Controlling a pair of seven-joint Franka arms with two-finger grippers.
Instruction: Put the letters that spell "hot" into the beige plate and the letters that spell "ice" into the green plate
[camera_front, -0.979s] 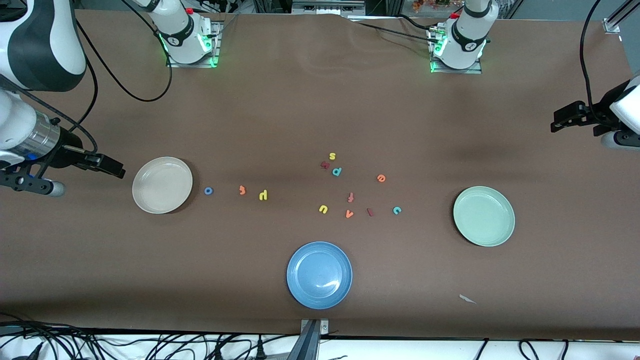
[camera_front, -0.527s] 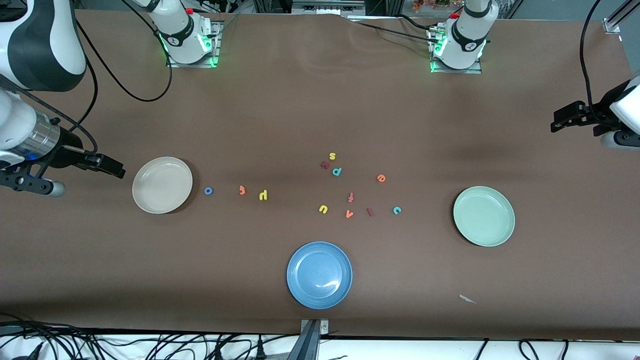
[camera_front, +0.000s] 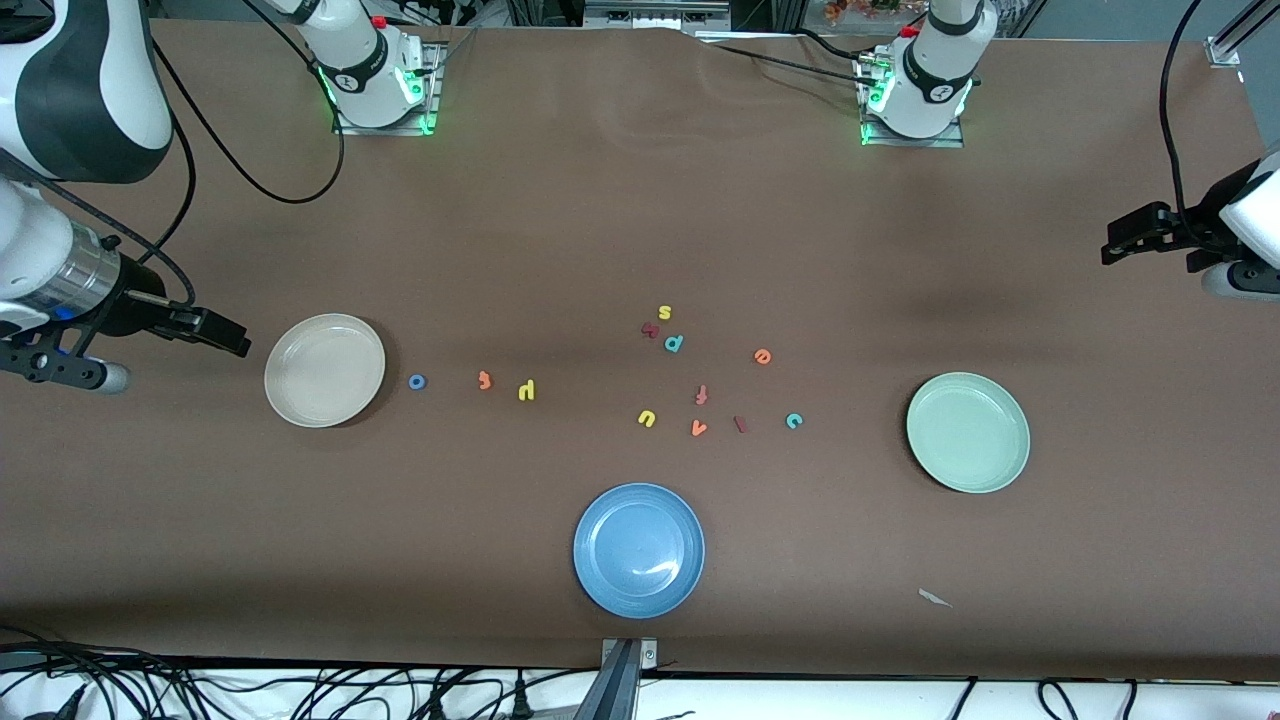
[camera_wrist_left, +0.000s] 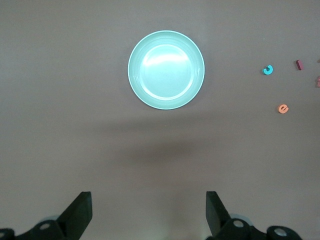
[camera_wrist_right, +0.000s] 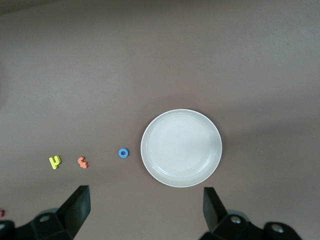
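Front view: you have both arms pulled back to the table ends, nothing in either tool.
Right gripper (camera_front: 225, 335): hangs over bare table at the right arm's end, just beside the beige plate (camera_front: 324, 370); fingers (camera_wrist_right: 75, 207) spread wide, released, empty.
Left gripper (camera_front: 1120, 240): up over the table edge at the left arm's end, well apart from the green plate (camera_front: 967, 432); fingers (camera_wrist_left: 80, 215) spread wide, released, empty.
Beige plate: nothing in it; the right wrist view shows its whole bowl bare.
Green plate: nothing in it; the left wrist view shows the same.
"hot" letters: you see them in a row on the table beside the beige plate, toward the centre. Blue o (camera_front: 417, 381) nearest the plate, then orange t (camera_front: 485, 379), then yellow h (camera_front: 527, 390).
"ice" letters: on the table between the centre cluster and the green plate. Teal c (camera_front: 794, 420) closest to the plate, dark red i (camera_front: 740, 424) beside it, orange e (camera_front: 763, 356) farther from the front camera than both.
Other letters: yellow s (camera_front: 665, 312), teal p (camera_front: 674, 343), red f (camera_front: 702, 394), yellow u (camera_front: 646, 418), orange v (camera_front: 699, 428) lie loose mid-table.
Blue plate (camera_front: 639, 550): nearest the front camera, nothing in it.
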